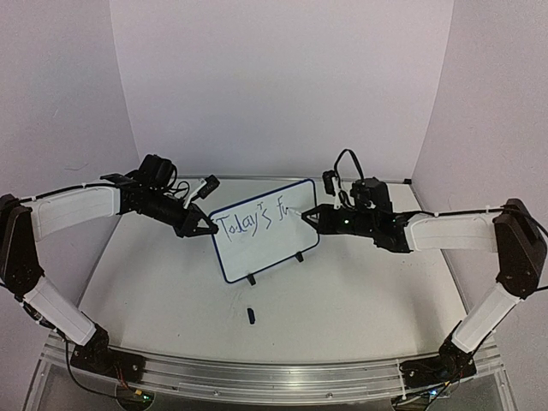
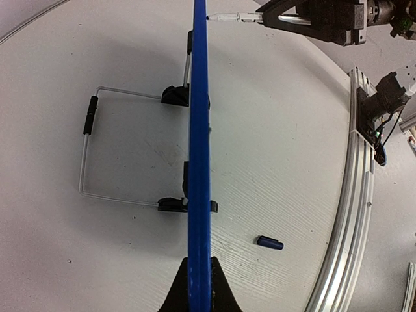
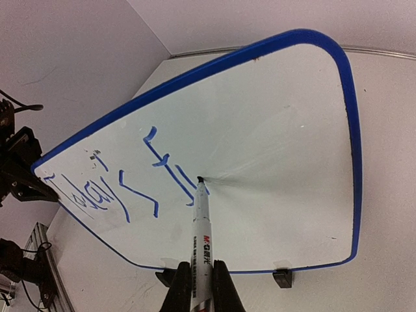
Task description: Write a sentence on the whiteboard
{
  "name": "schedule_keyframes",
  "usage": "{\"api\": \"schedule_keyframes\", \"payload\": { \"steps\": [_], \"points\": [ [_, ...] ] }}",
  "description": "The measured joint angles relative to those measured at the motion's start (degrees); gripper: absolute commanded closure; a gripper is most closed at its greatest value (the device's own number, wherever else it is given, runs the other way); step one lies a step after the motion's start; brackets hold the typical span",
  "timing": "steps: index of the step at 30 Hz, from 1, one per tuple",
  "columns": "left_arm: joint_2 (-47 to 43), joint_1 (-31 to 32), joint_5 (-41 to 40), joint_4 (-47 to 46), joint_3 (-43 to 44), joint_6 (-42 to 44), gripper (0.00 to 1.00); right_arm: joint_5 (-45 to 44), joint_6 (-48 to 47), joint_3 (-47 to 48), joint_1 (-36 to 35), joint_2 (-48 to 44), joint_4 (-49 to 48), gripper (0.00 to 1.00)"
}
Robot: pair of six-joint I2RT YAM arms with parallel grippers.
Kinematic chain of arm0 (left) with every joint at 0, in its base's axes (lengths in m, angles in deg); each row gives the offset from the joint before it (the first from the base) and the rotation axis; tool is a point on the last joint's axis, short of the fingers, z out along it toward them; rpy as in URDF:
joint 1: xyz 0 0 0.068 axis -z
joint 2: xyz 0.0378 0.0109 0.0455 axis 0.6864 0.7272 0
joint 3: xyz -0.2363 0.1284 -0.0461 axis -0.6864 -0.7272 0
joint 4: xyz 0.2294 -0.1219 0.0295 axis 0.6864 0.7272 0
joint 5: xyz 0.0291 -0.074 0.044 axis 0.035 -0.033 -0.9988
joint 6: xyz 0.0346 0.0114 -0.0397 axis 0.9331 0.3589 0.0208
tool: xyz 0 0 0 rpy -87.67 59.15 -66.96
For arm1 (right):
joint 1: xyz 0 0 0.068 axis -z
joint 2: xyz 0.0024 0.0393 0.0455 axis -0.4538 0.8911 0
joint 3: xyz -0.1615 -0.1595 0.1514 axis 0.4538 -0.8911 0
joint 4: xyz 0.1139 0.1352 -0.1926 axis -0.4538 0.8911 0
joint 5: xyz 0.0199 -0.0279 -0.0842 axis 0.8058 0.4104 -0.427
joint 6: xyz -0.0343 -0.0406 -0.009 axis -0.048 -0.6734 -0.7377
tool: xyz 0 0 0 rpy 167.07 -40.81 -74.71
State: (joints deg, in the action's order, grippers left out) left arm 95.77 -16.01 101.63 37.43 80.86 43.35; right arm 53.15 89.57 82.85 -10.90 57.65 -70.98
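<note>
I'm watching the whiteboard (image 1: pixel 265 235) standing on its wire stand (image 2: pixel 88 149) around the middle of the surface (image 1: pixel 368 291), its face angled up toward me. My left fingers (image 1: pixel 204 227) are pinching shut on the board's blue left rim. My right fingers (image 1: pixel 308 213) are clamping tight around the marker (image 3: pixel 201 237), and its tip is touching the white face just past the "f". The sentence (image 1: pixel 250 223) is reading "Today's" plus that opening letter. A small dark cap (image 1: pixel 251 315) is lying in front of the board, toward the near edge.
</note>
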Motion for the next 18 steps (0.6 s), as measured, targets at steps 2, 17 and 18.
{"api": "schedule_keyframes", "payload": {
  "steps": [2, 17, 18],
  "points": [
    [0.0, 0.0, 0.0, 0.0, 0.0, 0.0, 1.00, -0.2, -0.2, 0.2, 0.0, -0.3, 0.0, 1.00],
    [0.0, 0.0, 0.0, 0.0, 0.0, 0.0, 1.00, -0.4, -0.2, 0.4, 0.0, -0.6, 0.0, 1.00],
    [0.0, 0.0, 0.0, 0.0, 0.0, 0.0, 1.00, -0.5, -0.2, 0.4, 0.0, -0.6, 0.0, 1.00]
  ]
}}
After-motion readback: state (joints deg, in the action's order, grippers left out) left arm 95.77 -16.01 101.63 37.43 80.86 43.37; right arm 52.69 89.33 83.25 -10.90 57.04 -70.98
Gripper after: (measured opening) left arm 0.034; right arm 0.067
